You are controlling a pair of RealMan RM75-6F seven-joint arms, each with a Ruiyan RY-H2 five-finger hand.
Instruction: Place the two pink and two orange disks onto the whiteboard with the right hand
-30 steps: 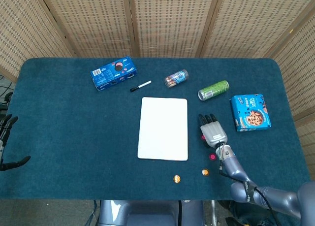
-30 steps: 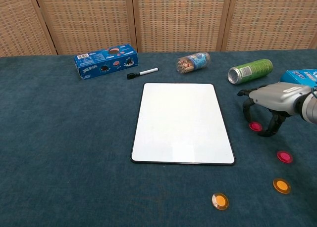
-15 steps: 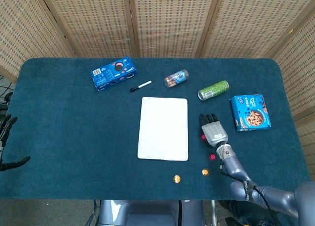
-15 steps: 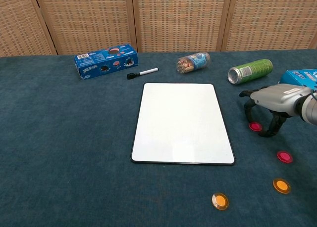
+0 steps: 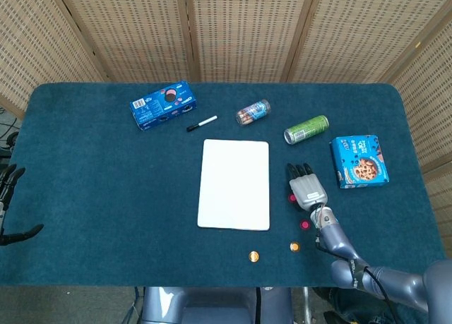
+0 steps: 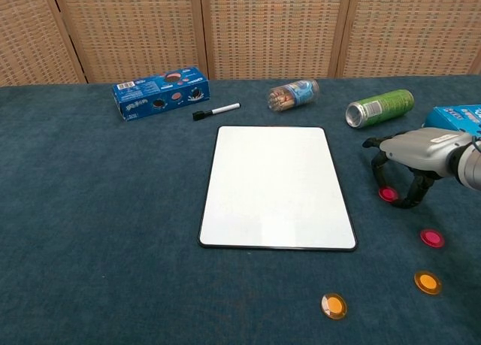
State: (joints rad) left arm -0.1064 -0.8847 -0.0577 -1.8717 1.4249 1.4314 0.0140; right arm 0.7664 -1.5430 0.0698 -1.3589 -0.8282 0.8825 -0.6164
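Observation:
The whiteboard (image 5: 234, 184) (image 6: 275, 187) lies flat in the middle of the table with nothing on it. My right hand (image 5: 306, 188) (image 6: 413, 161) arches over one pink disk (image 6: 388, 194) (image 5: 292, 197) just right of the board. Its fingers and thumb curve down on either side of the disk, which still lies on the cloth. The second pink disk (image 6: 431, 237) (image 5: 305, 224) sits nearer the front. Two orange disks (image 6: 428, 282) (image 6: 334, 306) lie closest to the front edge. My left hand (image 5: 8, 197) hangs off the table's left side, fingers apart and holding nothing.
A green can (image 6: 379, 107) and a blue cookie box (image 5: 360, 162) lie behind and right of the right hand. A tube of sticks (image 6: 293, 95), a black marker (image 6: 215, 110) and a blue snack box (image 6: 160, 92) line the back of the table.
The right hand has shifted only slightly over the pink disk. The disks and the board have not moved.

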